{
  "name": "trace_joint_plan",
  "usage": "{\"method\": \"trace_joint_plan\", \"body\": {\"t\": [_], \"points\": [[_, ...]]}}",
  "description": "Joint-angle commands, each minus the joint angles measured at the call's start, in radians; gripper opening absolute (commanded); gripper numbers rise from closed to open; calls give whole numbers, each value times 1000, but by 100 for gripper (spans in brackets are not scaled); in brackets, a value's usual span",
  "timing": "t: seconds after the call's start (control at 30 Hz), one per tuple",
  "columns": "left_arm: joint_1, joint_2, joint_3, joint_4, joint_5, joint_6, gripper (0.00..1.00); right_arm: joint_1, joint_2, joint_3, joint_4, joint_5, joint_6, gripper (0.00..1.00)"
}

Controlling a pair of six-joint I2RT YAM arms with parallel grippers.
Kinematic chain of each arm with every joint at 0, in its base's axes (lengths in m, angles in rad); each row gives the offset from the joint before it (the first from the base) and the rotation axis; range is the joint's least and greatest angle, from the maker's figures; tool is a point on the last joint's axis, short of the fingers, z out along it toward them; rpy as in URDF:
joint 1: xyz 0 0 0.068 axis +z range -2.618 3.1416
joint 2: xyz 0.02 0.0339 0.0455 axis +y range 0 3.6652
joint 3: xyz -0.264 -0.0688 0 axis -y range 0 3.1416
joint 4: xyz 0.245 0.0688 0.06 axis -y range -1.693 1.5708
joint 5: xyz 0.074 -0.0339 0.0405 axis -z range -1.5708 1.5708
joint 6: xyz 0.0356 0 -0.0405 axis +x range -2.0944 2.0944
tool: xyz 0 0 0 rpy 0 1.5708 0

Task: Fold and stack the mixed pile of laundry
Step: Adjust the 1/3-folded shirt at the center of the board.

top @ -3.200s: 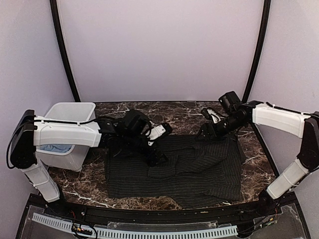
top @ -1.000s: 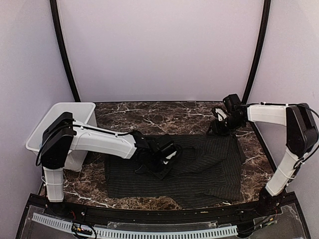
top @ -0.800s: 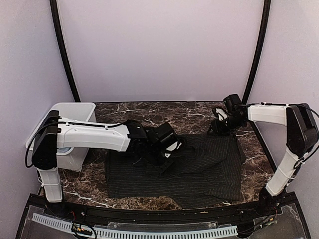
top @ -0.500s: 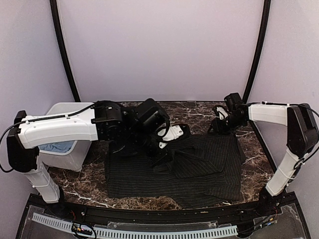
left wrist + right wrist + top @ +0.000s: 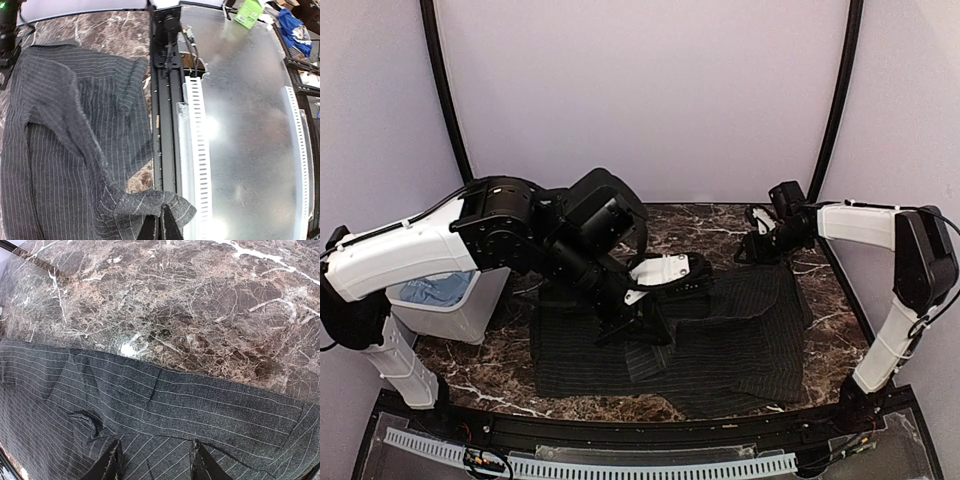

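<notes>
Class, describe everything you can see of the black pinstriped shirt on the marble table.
The black fine-pinstriped woven shirt lies spread and wrinkled on the dark brown marble tabletop, partly folded over itself. The shut left tool pinches a fold of it, raised above the rest. The open right tool hangs over its far right edge; contact cannot be told.

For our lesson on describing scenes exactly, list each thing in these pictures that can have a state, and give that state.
Black pinstriped shirt: spread out, one fold pinched and lifted.
Left claw: shut on the shirt's fold.
Right claw: open, above the shirt's far edge.
Light blue garment: crumpled inside the bin.
White bin: upright, holding the blue garment.
</notes>
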Motion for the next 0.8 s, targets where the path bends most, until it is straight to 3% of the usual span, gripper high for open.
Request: {"method": "trace_joint_plan", "body": {"t": [0.0,0.33,0.5,0.77], "points": [[-21,7,61,-73,91,47,0,-6,23,-12,25,27,-16,43],[-17,5,-9,-67,74,47,0,-14,66,-34,10,75,-5,39],[80,6,-48,0,78,12,0,-24,125,-60,10,97,5,33],[280,41,-154,139,20,24,0,-29,50,-75,8,91,16,36]]}}
